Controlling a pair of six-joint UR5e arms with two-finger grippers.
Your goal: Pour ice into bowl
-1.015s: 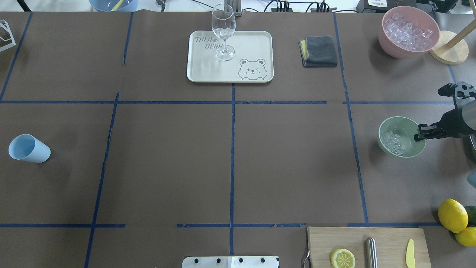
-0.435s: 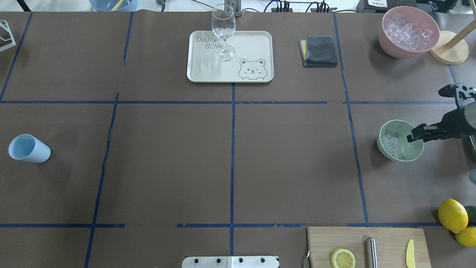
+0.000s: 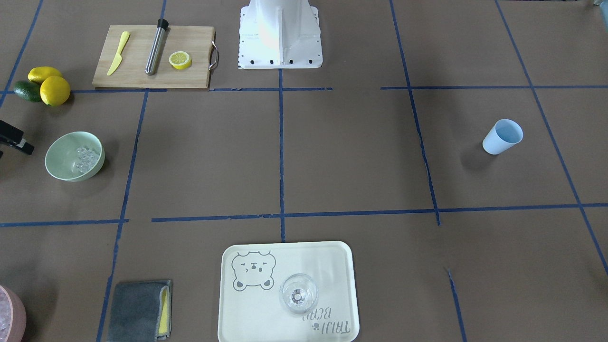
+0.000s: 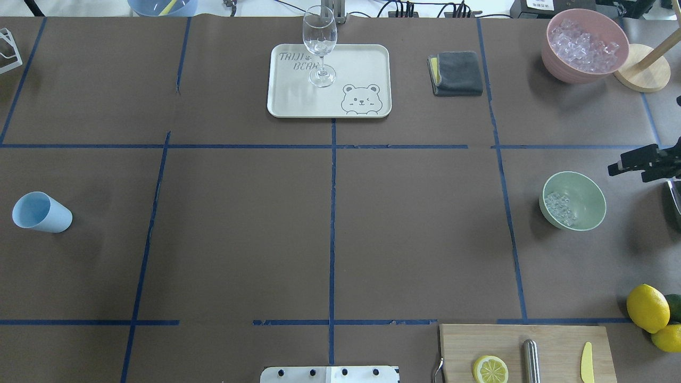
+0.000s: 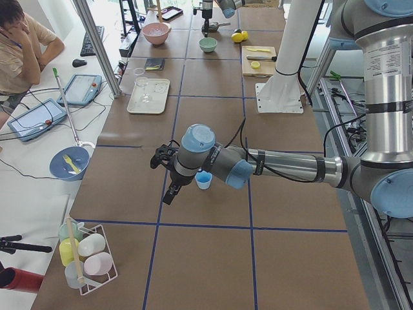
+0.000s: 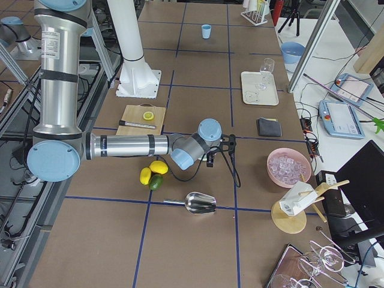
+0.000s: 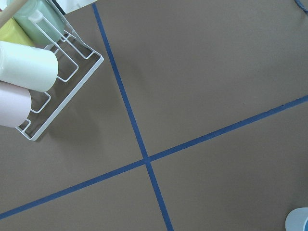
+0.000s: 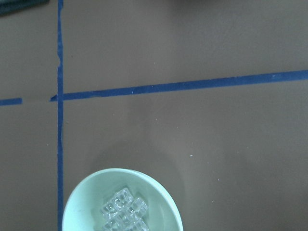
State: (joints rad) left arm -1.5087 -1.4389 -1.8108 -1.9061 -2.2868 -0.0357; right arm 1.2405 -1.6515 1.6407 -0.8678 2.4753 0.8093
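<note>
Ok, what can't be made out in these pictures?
Right gripper: cut by the overhead view's right edge, small in the right side view; jaws unreadable.
Left gripper: only in the left side view, jaws unreadable.
Ice in the bowl: cubes clump, too small to count.

Middle of surface (image 4: pixel 415 229): bare, wide passage. Far edge: tray (image 4: pixel 367 64) with upright wine glass (image 4: pixel 320 48), folded cloth (image 4: pixel 457 73), pink container (image 4: pixel 553 58), well apart from one another. Right side: bowl (image 4: pixel 588 199), open above, free all round; lemons (image 4: pixel 647 307) and cutting board (image 4: pixel 558 346) near the robot's edge. Left side: blue cup (image 4: pixel 41 213), alone, bare surface around it.
</note>
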